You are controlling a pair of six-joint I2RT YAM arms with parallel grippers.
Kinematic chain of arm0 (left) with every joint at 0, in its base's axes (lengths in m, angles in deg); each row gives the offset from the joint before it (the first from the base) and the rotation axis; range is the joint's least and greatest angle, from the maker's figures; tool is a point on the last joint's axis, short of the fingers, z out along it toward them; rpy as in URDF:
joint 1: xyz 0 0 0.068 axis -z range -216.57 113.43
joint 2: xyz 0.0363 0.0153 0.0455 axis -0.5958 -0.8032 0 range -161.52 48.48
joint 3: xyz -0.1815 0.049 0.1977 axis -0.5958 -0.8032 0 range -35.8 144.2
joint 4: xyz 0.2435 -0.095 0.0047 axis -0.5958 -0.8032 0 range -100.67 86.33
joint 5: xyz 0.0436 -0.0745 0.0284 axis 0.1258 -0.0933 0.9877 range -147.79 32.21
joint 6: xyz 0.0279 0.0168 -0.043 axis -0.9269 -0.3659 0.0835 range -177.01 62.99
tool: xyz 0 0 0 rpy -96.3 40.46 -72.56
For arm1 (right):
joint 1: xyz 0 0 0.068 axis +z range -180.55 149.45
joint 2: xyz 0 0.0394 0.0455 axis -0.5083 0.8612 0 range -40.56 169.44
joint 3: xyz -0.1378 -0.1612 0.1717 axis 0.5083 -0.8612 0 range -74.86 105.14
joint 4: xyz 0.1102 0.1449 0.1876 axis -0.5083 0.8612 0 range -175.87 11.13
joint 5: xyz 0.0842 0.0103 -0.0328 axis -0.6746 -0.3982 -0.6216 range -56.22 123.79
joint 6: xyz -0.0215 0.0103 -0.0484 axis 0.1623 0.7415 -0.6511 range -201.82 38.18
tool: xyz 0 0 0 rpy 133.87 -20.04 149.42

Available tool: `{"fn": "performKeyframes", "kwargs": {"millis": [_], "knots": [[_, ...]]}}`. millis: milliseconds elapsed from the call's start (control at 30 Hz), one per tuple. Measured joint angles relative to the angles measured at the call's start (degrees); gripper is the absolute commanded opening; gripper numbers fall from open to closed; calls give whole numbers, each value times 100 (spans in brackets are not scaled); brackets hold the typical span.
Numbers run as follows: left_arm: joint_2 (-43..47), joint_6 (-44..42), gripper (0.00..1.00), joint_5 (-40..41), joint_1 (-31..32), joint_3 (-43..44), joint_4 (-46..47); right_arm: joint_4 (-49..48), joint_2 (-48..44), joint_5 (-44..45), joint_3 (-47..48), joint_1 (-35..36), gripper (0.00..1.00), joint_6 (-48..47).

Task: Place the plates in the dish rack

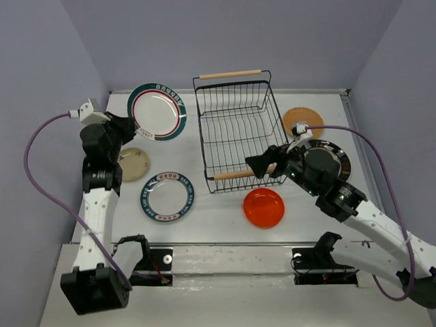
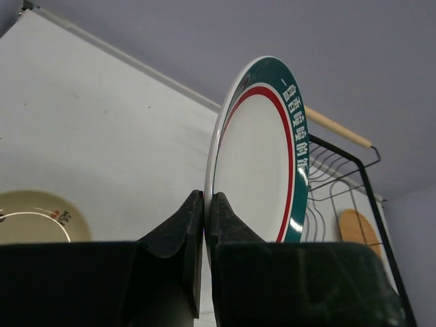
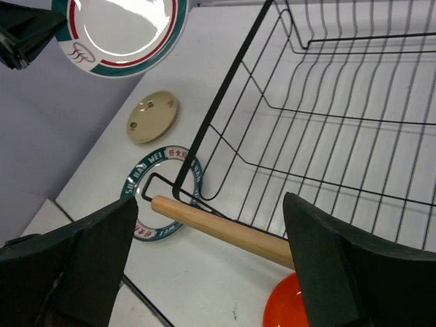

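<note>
Spreading before me is a white table boxed in by pale lilac walls, with the dish rack at its middle. Around the rack lie the beige plate at 9 o'clock, a green-rimmed plate at 7, the orange-red plate at 5, the black-rimmed plate at 4 and the woven plate at 2. At 10 o'clock my left arm stands tall, my left gripper clamped on the rim of the other green-rimmed plate, which is tilted and off the table. My right arm is held high, my right gripper spread wide in the air well above the rack's near wooden handle.
</note>
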Motion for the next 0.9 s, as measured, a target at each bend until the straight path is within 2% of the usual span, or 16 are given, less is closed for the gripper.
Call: {"fn": "performKeyframes", "kwargs": {"millis": [200,300,433,667,733,767,800,833,900], "knots": [[1661,398,6,-459,0,-815,262,-337,1064,-850,730,-2,100,-46],[2188,520,6,-850,2,-1062,341,-560,1572,-1099,1102,-2,100,-92],[2566,721,6,-1502,11,-1353,490,-726,2177,-1307,1537,-2,100,-153],[2691,1172,6,-2621,271,-1794,933,-841,2800,-1622,1899,-42,99,-179],[2664,1244,6,-2916,339,-1864,1051,-903,2907,-1770,1917,-68,80,-151],[2651,1272,6,-3034,352,-1888,1099,-942,2946,-1838,1917,-81,64,-153],[2649,1294,6,-3150,365,-1928,1176,-962,2981,-1906,1919,-90,34,-116],[2649,1305,6,-3237,374,-1952,1215,-1003,3042,-2000,1919,-103,23,-107],[2647,1252,19,-3346,385,-2011,1303,-1086,3117,-2105,1921,-122,8,48]]}}
